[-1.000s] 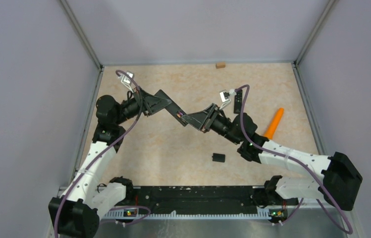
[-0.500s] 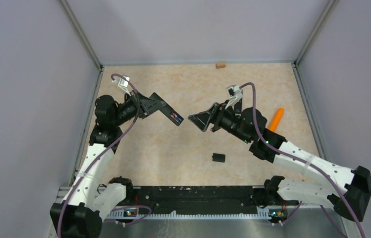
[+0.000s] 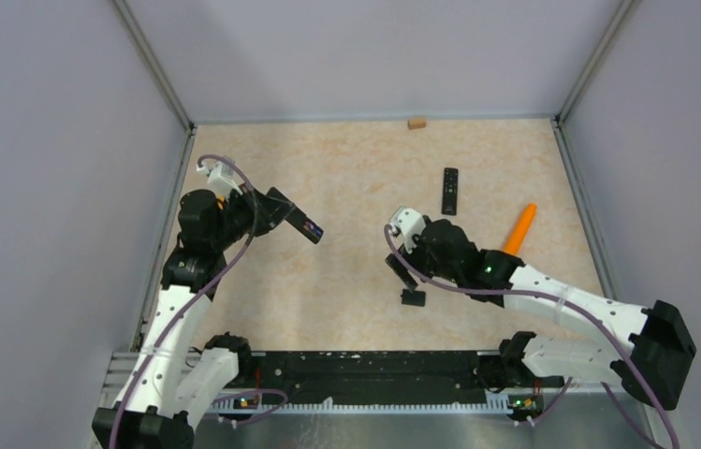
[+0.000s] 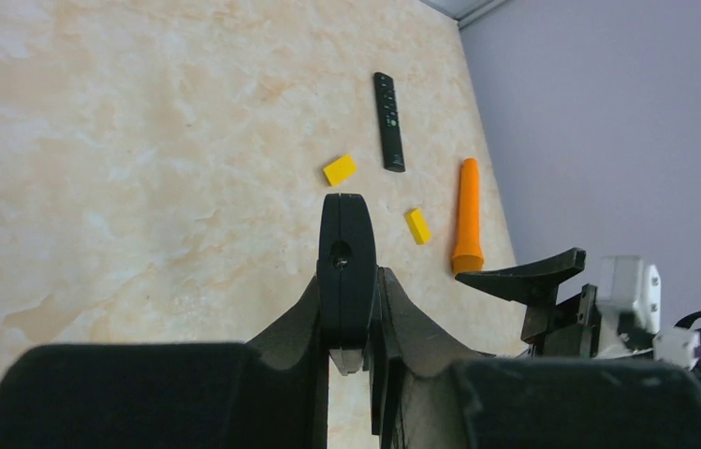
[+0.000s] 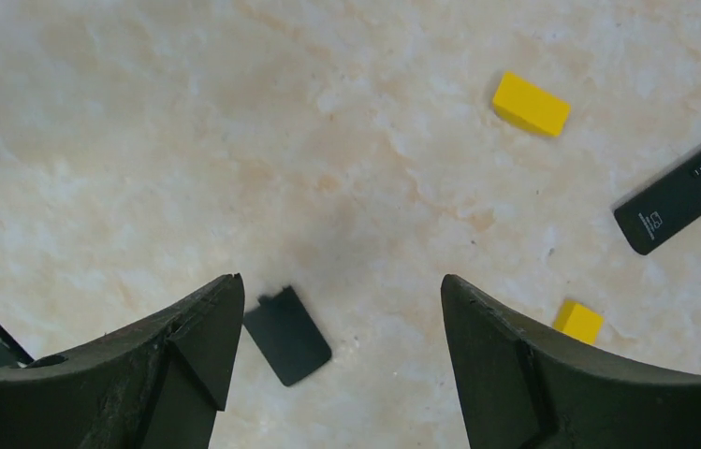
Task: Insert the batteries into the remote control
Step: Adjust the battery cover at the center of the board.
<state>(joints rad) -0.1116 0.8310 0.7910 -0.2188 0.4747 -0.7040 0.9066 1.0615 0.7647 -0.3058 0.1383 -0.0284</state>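
Note:
My left gripper (image 3: 283, 214) is shut on a black remote control (image 3: 303, 225), held above the left of the table. In the left wrist view this remote (image 4: 346, 262) stands end-on between the fingers (image 4: 295, 318). Small blue and purple spots at its free end look like the batteries (image 3: 312, 230). My right gripper (image 3: 403, 272) is open and low over the table, empty. A flat black battery cover (image 5: 287, 334) lies just inside its left finger (image 5: 187, 346). The same cover (image 3: 412, 297) shows in the top view.
A second black remote (image 3: 450, 190) lies at the back right, with an orange cone-shaped stick (image 3: 518, 231) beside it. Yellow blocks (image 5: 531, 104) (image 5: 578, 321) lie on the table near my right gripper. A small brown block (image 3: 416, 123) sits at the far wall.
My right gripper has come off the held remote, opened, and swung down over the black cover. My left arm has drawn the remote back to the left.

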